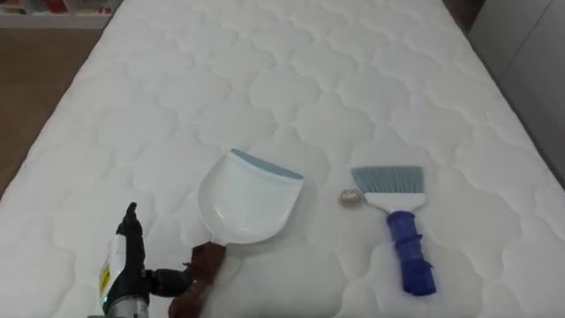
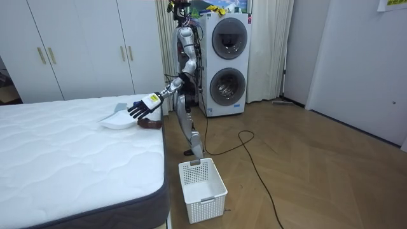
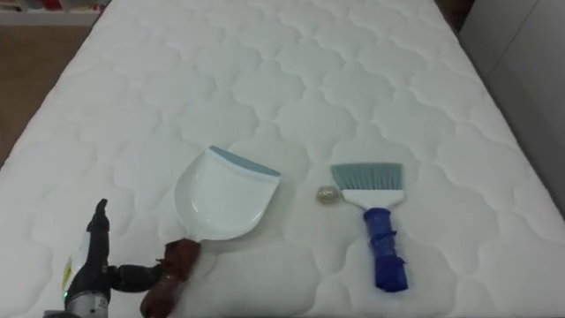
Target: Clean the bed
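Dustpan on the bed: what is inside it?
Nothing shows inside the white dustpan; its pan is bare. Nothing covers the pan. The small crumpled ball lies outside, beside the brush.

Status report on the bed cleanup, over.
Left hand open by dustpan handle. Brush lies untouched, small scrap beside its bristles. Nothing in the way.

Bed (image 1: 291,79) with white quilted mattress: one.
White plastic dustpan (image 1: 243,203) with grey-blue lip and brown handle: one.
Hand brush (image 1: 399,221) with blue ribbed handle and grey-blue bristles: one.
Small pale crumpled scrap (image 1: 350,198): one.
White slatted plastic basket (image 2: 202,182) on the wooden floor (image 2: 305,165): one.
White front-loading machines (image 2: 226,39), stacked: two.
Black robot hand (image 1: 124,265): one.
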Robot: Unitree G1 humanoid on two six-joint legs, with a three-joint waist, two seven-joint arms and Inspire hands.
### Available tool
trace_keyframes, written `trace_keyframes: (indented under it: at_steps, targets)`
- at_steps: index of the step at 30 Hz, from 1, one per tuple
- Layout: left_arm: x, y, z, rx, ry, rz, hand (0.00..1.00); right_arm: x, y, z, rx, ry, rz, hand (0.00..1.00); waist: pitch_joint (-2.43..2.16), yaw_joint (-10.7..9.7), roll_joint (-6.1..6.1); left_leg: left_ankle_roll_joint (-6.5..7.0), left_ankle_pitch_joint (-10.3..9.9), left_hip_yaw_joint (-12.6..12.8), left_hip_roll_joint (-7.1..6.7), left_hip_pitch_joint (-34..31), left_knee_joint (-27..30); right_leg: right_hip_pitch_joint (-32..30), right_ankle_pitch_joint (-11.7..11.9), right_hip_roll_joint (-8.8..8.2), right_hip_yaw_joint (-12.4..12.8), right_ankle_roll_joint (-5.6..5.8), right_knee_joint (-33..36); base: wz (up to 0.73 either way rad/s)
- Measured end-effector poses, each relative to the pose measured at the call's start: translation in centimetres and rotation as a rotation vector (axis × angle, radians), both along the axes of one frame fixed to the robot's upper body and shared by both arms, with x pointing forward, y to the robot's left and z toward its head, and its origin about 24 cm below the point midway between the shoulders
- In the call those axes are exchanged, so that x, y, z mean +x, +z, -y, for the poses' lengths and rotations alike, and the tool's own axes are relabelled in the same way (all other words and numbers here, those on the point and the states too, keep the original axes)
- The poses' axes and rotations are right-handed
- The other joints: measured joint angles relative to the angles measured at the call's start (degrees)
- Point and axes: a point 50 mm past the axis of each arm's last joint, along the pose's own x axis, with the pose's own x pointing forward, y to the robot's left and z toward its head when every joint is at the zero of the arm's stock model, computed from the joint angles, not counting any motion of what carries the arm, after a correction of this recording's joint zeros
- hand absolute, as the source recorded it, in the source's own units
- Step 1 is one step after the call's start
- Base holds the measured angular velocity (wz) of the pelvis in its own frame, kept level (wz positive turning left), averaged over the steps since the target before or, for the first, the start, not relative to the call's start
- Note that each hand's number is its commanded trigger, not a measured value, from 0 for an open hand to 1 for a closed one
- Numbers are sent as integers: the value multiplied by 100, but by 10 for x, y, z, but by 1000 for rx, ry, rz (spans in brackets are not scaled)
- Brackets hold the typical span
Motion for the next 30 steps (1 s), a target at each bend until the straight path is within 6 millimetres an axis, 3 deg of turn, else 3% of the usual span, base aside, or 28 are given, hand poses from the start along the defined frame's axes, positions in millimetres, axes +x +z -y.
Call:
trace_keyframes:
  at_steps: [10,20,30]
  targets:
    - [5,-2,4,-40,-46,-27,0,-2,0,0,-6,-30,0,0,-5,-23,-34,7,5,15,1,-284,23,-308,4,-4,4,-3,30,0]
    - [29,4,12,-50,-74,7,0,25,2,-2,-1,-119,97,0,7,17,-79,15,32,22,2,-684,77,-681,35,-15,-73,-9,101,-1]
    - [45,0,23,-76,-89,-11,0,34,4,-3,-10,-140,156,0,11,-5,-43,14,38,-64,6,-869,70,-888,39,-7,-86,-10,115,-1]
